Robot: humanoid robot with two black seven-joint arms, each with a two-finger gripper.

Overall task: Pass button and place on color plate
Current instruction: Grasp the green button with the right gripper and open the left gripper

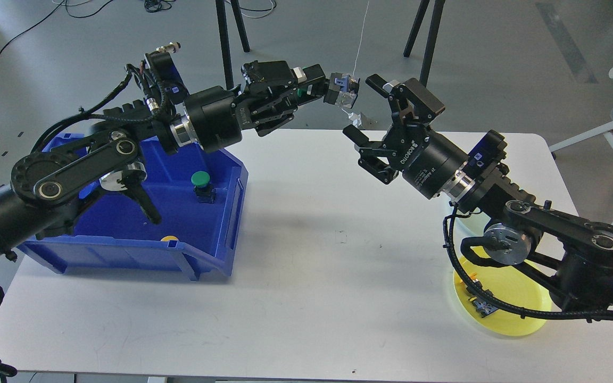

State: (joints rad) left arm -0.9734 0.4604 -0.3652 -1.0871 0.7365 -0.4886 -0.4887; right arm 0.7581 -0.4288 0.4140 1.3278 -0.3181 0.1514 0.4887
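A blue bin [179, 250] is sitting on the left of the white table [328, 266], holding a green-capped button [201, 186] upright on its floor and a yellow one [168, 239] showing just above the front wall. A yellow plate [508, 311] is lying at the right, carrying a small blue-and-black part [481, 305]. The left gripper [306, 82] is clamping a button [341, 90] with a black body and a clear blue-tinted end, raised above the table's far edge. The right gripper [367, 106] is facing it, fingers spread wide and gripping nothing.
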